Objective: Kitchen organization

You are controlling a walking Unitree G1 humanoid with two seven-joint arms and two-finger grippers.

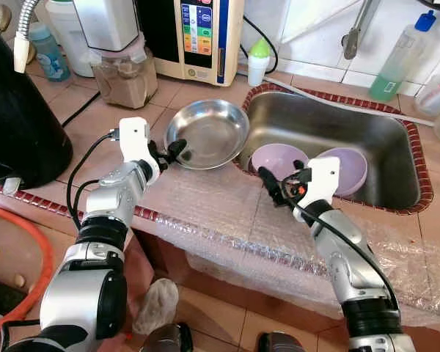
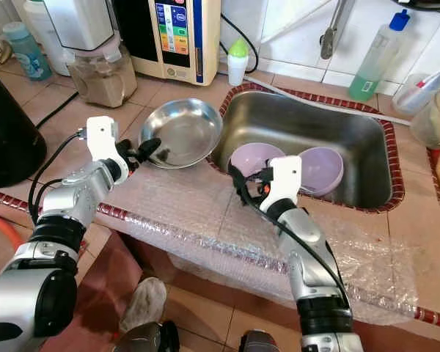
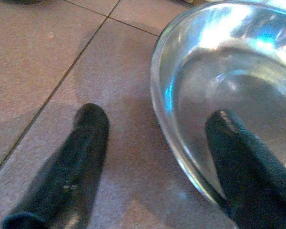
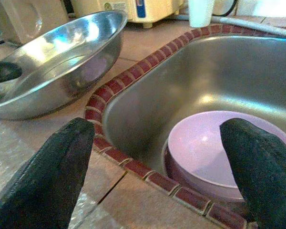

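Right purple bowl [image 1: 350,167] partly behind the right gripper [image 1: 277,183]; black appliance [image 1: 18,121] cut by frame edge.

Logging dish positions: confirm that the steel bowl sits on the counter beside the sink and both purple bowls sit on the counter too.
Wrong about the purple bowls: the left eye view shows both inside the sink. The steel bowl does sit on the counter beside it.
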